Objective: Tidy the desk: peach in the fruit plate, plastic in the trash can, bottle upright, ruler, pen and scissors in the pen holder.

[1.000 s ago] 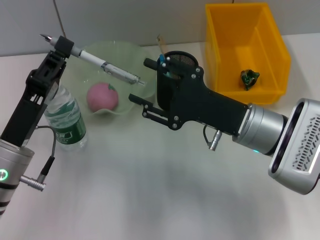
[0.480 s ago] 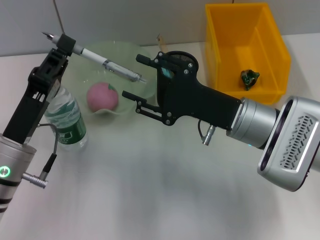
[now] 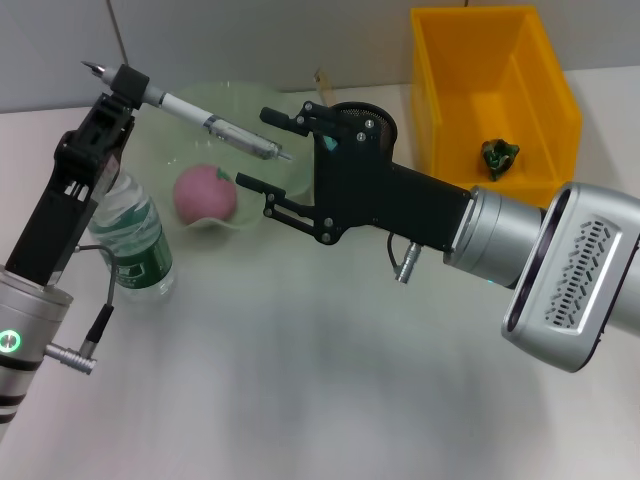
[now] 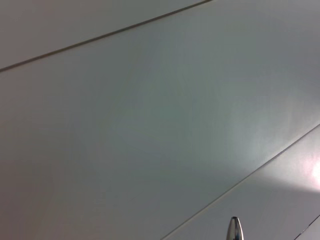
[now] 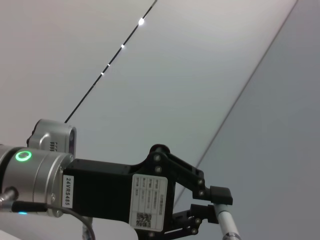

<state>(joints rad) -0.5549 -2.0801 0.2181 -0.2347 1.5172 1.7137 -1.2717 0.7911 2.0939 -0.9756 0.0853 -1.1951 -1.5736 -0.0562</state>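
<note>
In the head view my left gripper (image 3: 128, 86) is shut on a white and silver pen (image 3: 215, 128), held level above the green fruit plate (image 3: 262, 105). My right gripper (image 3: 256, 148) stands open, its two fingers either side of the pen's free end. The pink peach (image 3: 205, 193) lies in the plate. A clear bottle (image 3: 131, 240) stands upright beside my left arm. The black mesh pen holder (image 3: 366, 116) is mostly hidden behind my right gripper, with a ruler (image 3: 322, 84) sticking out of it. The right wrist view shows the left gripper (image 5: 219, 204) holding the pen (image 5: 228, 226).
A yellow trash can (image 3: 540, 60) stands at the back right with a crumpled green plastic piece (image 3: 498, 155) inside. The grey wall runs behind the desk. The pen's metal tip (image 4: 233, 230) shows against the wall in the left wrist view.
My right gripper has moved left, away from the pen holder, until its open fingers flank the pen's end. The left gripper kept the pen at the same height.
</note>
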